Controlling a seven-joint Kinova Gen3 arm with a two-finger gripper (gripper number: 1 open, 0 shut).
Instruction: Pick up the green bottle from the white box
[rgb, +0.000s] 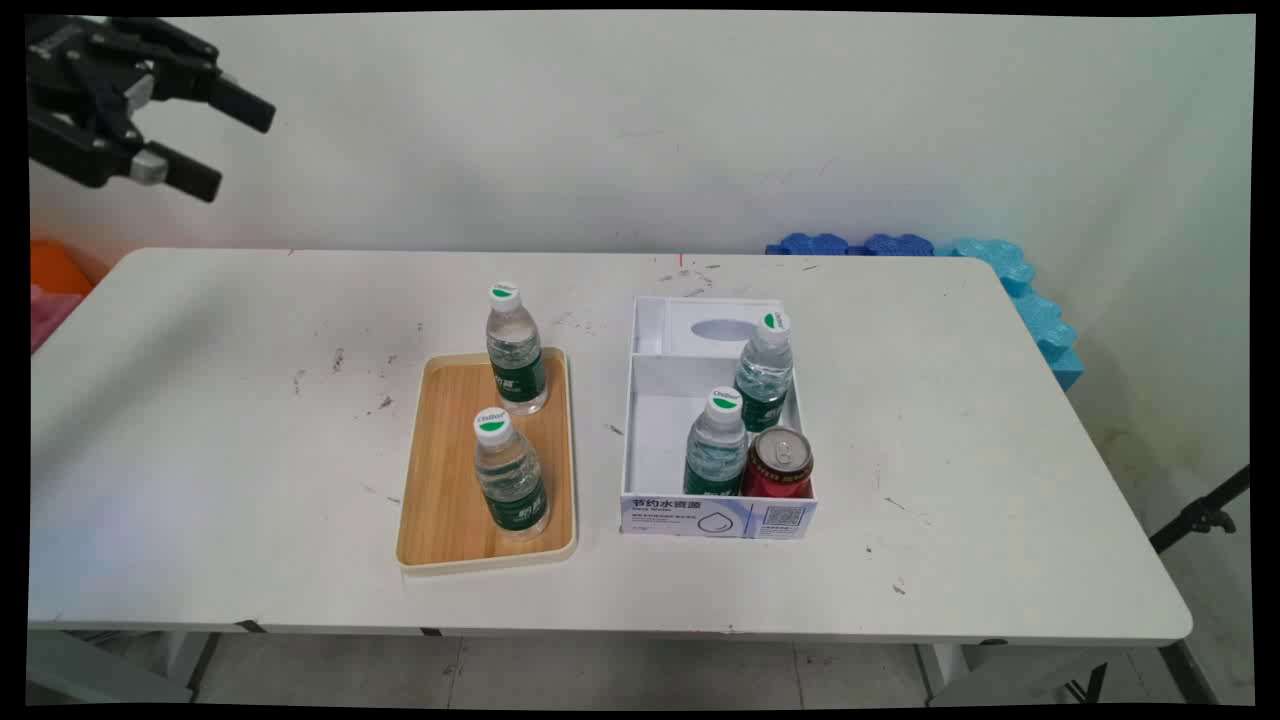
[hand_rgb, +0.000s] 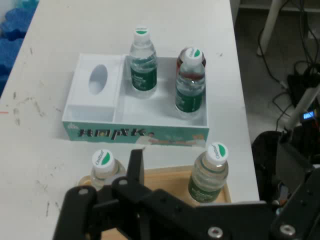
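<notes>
I see my black two-finger gripper at upper left, fingers spread, holding nothing. Nearest below are two clear plastic water bottles on the wooden tray.

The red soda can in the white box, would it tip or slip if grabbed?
The red metal soda can looks smooth and round, so probably slippery. Upright and squat, wedged beside a clear plastic water bottle in the white box's corner, it likely won't tip easily.

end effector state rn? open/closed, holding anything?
end effector: open, fingers spread, holding nothing; raised high above the table's far left, clear of the bottles.
</notes>
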